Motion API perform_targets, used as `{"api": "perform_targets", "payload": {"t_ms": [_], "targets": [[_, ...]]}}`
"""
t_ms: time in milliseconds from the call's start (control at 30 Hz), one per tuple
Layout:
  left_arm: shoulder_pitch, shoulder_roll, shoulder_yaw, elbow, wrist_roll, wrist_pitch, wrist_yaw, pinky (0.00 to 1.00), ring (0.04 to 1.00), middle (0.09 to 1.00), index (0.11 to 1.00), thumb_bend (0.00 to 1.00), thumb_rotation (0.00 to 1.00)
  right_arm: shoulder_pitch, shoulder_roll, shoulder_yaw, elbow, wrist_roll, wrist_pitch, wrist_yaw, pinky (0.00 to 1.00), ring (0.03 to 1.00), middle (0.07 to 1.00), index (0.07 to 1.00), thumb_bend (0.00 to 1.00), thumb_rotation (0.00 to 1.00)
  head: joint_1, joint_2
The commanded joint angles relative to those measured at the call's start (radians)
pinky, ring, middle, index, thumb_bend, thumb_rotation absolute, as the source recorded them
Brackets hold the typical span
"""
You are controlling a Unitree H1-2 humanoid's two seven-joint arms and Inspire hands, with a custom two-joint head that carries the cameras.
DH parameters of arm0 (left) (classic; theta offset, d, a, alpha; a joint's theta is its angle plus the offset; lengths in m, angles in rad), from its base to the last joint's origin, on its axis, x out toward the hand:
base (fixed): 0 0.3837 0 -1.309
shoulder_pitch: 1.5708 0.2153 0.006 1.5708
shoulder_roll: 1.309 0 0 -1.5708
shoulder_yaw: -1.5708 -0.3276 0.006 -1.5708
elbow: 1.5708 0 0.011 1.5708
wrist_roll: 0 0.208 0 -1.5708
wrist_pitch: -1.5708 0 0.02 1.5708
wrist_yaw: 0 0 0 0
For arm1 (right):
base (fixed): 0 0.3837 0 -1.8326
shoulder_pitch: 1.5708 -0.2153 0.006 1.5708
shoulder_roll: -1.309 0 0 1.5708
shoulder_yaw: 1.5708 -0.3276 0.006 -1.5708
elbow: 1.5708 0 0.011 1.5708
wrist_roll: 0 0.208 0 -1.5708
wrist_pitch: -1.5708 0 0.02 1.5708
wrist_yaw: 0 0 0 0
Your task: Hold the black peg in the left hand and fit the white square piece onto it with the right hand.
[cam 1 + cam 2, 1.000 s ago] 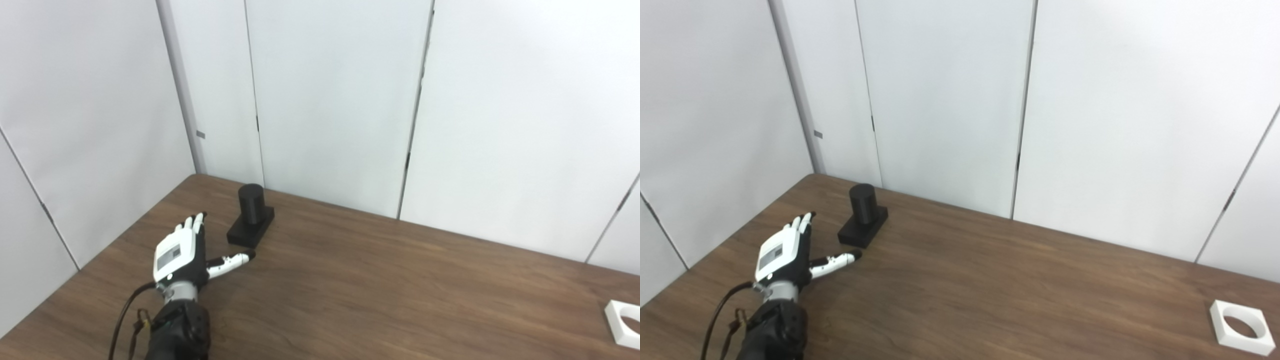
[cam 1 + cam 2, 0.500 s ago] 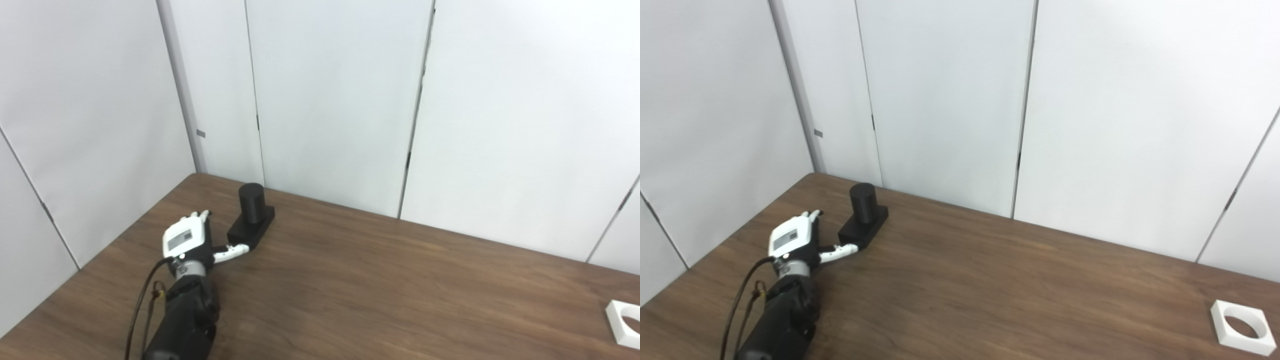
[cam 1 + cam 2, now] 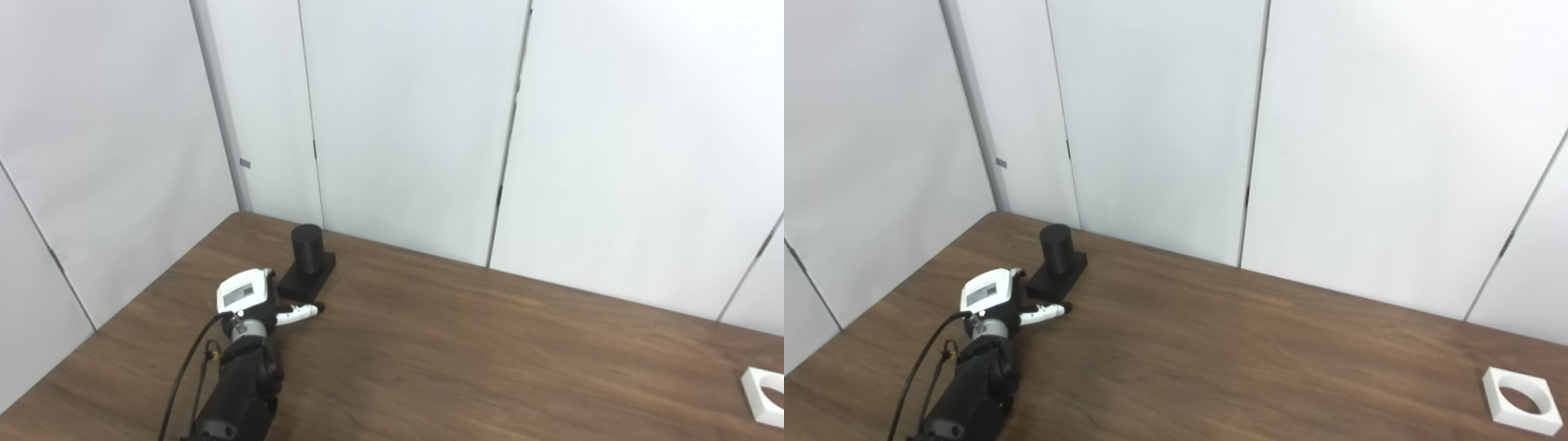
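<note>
The black peg (image 3: 308, 248), a short cylinder upright on a flat rectangular black base (image 3: 301, 282), stands near the table's far left corner. My left hand (image 3: 248, 297) reaches in low over the table, right at the near end of that base. Its fingers are apart; the thumb (image 3: 300, 311) points right along the base's near edge. It holds nothing. The white square piece (image 3: 1521, 400), with a round hole, lies flat at the table's right edge. My right hand is out of view.
The brown wooden table (image 3: 465, 361) is enclosed by white wall panels (image 3: 404, 122) behind and to the left. A black cable (image 3: 184, 380) runs along my left forearm.
My left hand has travelled forward and to the right across the table, from just short of the peg's base to right at its near end. The peg and white piece stay put.
</note>
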Motion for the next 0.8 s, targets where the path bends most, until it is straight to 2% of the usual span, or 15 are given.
{"api": "perform_targets", "payload": {"t_ms": [0, 500, 633, 767], "targets": [[-0.058, 0.025, -0.012, 0.001, -0.002, -0.004, 0.048, 0.92, 0.927, 0.917, 0.855, 1.0, 0.73, 0.041, 0.037, 0.021, 0.039, 0.023, 0.002, 0.005, 1.0, 1.0, 1.0, 1.0, 0.62, 1.0, 0.001, 0.001], [-0.086, 0.027, -0.039, 0.069, -0.041, -0.004, 0.101, 0.92, 0.924, 0.914, 0.818, 1.0, 0.73, 0.045, 0.038, 0.019, 0.037, 0.043, -0.001, 0.012, 1.0, 1.0, 1.0, 1.0, 0.63, 1.0, -0.006, 0.008], [-0.088, 0.038, -0.069, 0.091, -0.049, -0.005, 0.15, 0.89, 0.896, 0.88, 0.753, 1.0, 0.71, 0.048, 0.039, 0.021, 0.03, 0.039, 0.009, 0.006, 1.0, 1.0, 1.0, 1.0, 0.64, 1.0, -0.007, 0.007], [-0.092, 0.036, -0.07, 0.103, -0.032, -0.004, 0.167, 0.88, 0.885, 0.865, 0.739, 0.97, 0.69, 0.051, 0.038, 0.023, 0.027, 0.039, 0.017, 0.005, 1.0, 1.0, 1.0, 1.0, 0.65, 1.0, -0.011, 0.006]]}}
